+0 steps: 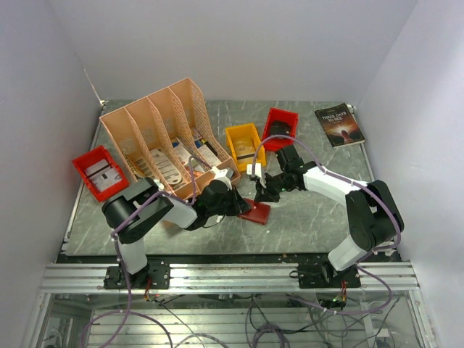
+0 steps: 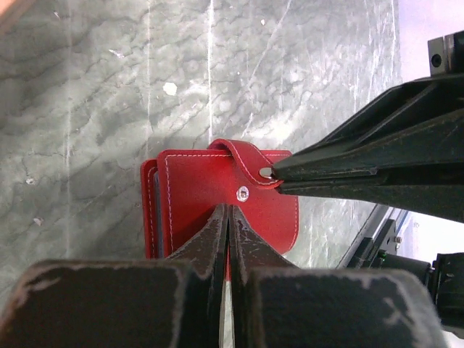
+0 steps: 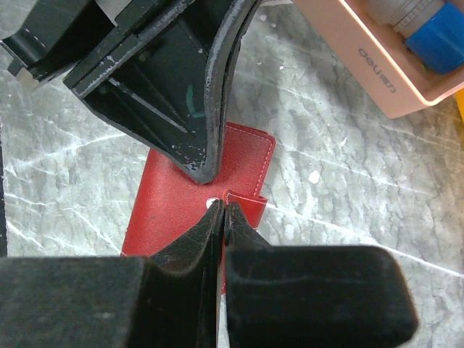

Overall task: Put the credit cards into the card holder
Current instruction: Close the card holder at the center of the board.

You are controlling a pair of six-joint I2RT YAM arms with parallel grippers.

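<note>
The left hand is pinched shut, its tips pressing on the red holder just beside the snap stud. The right hand is closed tight too, tips at the holder's strap; whether the strap is caught between them cannot be told. The holder lies folded on the counter, between both hands.

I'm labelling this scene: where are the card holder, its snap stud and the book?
card holder (image 2: pixel 194 190), left wrist view, red front cover.
snap stud (image 2: pixel 242 193), left wrist view, metal centre.
book (image 1: pixel 339 125), top view, dark cover.
</note>
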